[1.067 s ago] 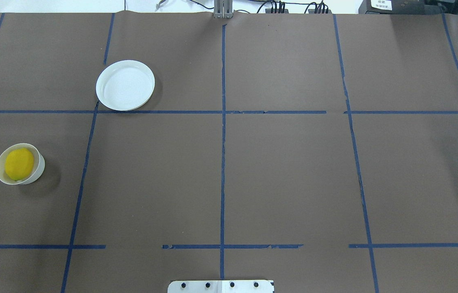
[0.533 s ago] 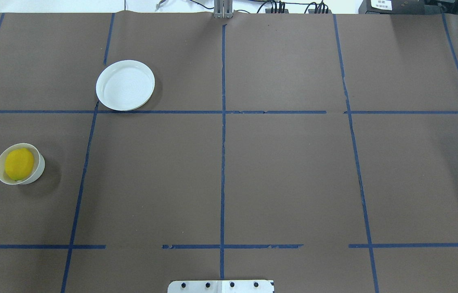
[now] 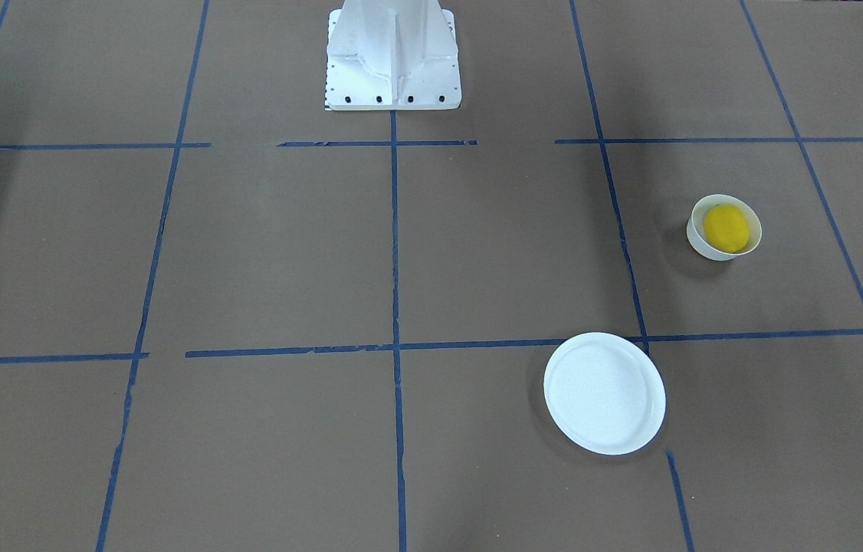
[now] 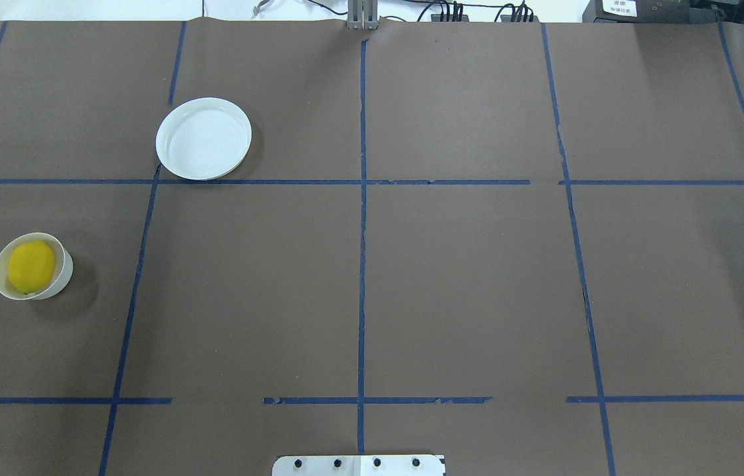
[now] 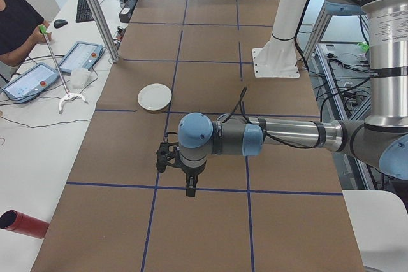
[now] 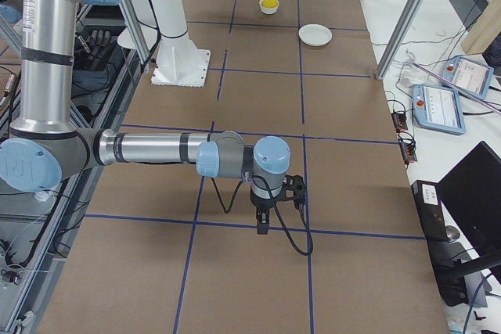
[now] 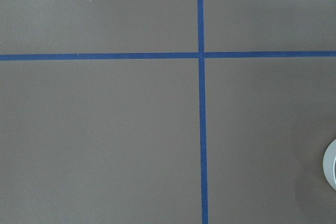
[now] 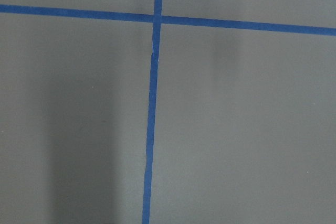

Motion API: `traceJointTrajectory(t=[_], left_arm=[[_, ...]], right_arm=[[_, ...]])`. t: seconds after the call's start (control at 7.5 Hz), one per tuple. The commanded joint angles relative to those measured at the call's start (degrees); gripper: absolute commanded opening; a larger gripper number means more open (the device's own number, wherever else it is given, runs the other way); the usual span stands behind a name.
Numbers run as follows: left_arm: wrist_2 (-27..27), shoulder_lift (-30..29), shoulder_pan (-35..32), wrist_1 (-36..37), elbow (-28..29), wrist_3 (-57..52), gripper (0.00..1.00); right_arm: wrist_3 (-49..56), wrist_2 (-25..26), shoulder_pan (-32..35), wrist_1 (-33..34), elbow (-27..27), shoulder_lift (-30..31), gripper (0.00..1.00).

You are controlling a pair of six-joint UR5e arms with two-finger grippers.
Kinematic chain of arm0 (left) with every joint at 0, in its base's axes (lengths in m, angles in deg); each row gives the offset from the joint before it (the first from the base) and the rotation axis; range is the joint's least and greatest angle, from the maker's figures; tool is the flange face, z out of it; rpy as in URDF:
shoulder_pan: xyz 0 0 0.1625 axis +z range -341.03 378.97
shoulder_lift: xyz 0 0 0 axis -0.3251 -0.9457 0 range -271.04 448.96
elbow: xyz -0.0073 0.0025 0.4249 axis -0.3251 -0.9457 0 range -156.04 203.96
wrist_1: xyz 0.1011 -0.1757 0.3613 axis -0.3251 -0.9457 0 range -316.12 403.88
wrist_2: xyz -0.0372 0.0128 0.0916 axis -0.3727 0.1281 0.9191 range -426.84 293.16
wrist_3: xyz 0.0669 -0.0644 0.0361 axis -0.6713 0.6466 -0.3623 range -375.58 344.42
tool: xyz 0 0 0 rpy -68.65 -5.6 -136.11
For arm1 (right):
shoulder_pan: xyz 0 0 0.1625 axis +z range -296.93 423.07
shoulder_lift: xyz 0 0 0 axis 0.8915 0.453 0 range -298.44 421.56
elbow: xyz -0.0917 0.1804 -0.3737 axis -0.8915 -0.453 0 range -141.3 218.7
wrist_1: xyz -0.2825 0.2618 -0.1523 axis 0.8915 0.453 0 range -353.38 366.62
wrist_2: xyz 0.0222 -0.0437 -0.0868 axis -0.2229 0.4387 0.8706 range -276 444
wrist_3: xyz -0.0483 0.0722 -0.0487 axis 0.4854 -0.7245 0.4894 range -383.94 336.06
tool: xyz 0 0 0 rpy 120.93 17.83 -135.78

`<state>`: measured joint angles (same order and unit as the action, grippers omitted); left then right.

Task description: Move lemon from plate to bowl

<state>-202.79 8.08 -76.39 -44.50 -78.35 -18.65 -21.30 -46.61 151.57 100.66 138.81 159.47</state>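
The yellow lemon (image 4: 31, 266) lies inside the small deep white bowl (image 4: 67, 267) at the table's left side; both also show in the front view, the lemon (image 3: 726, 228) in the bowl (image 3: 696, 236). The flat white plate (image 4: 203, 139) is empty, farther back and to the right of the bowl, and also shows in the front view (image 3: 604, 392). Both grippers are outside the overhead and front views. The left gripper (image 5: 189, 189) and the right gripper (image 6: 262, 226) hang high over the table, far from the bowl. I cannot tell whether either is open or shut.
The white stand's foot plate is at the table's near middle. Blue tape lines (image 4: 361, 264) grid the brown table. Metal posts (image 5: 95, 11), tablets (image 5: 76, 57) and a seated operator (image 5: 16, 23) are at the far side. A red cylinder (image 5: 19, 223) lies off the table's left end.
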Motion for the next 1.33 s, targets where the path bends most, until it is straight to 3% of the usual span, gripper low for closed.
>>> traceJointTrajectory(t=[0.0, 0.4, 1.2], left_arm=[[0.2, 0.4, 0.0, 2.4, -0.6, 0.0, 1.0], [0.2, -0.4, 0.1, 6.3, -0.4, -4.6, 1.0], [-0.4, -0.6, 0.2, 7.2, 0.4, -4.9, 1.0]], right_arm=[[0.0, 0.0, 0.0, 0.0, 0.0, 0.0, 1.0], [0.0, 0.0, 0.0, 0.0, 0.0, 0.0, 1.0], [0.0, 0.0, 0.0, 0.0, 0.0, 0.0, 1.0]])
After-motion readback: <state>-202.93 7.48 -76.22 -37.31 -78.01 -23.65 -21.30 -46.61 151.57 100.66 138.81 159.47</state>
